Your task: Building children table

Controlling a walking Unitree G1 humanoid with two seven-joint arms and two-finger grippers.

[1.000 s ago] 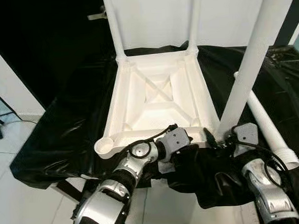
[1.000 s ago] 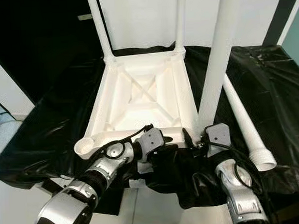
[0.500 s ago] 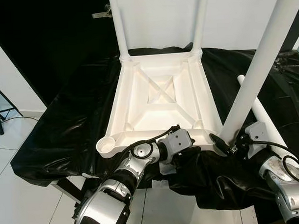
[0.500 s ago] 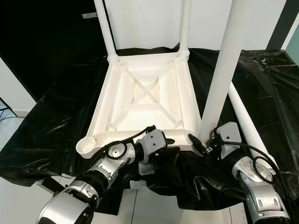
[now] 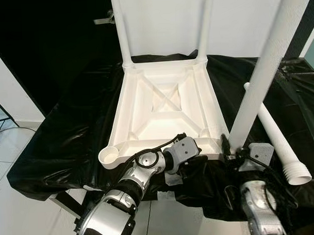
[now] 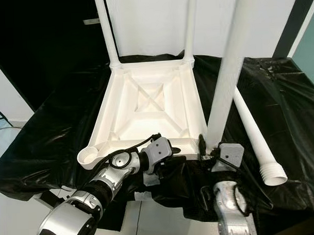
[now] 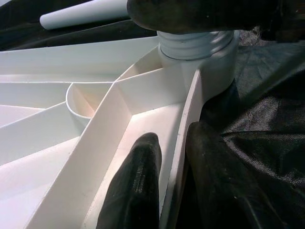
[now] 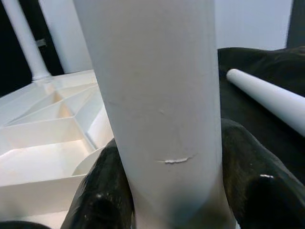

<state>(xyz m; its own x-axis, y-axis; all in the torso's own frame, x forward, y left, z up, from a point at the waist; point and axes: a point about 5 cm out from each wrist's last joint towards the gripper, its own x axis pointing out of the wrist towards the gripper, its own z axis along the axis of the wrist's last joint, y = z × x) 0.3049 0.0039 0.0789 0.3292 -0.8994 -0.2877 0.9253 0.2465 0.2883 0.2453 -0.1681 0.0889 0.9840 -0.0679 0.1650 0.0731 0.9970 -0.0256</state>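
Observation:
The white table top [image 5: 124, 105] lies upside down on a black-draped surface. Two white legs [image 5: 121, 31] [image 5: 205, 23] stand in its far corners. A third leg [image 5: 261, 72] stands upright in the near right corner, and my right gripper [image 5: 231, 151] is shut around its base, with black fingers [image 8: 102, 191] on both sides of the tube. My left gripper [image 7: 174, 136] is shut on the near rim of the table top, one finger [image 7: 138, 181] inside the rim wall and one outside. The near left corner socket [image 5: 110, 156] is empty.
A loose white leg [image 5: 273, 131] lies on the black cloth [image 5: 65, 136] to the right of the table top, its threaded end toward me. The cloth hangs over the near edge. White floor tiles [image 5: 26, 215] lie below at the left.
My right wrist has shifted lower and inward at the base of the upright leg. The left gripper stays on the rim. The head view has moved a little.

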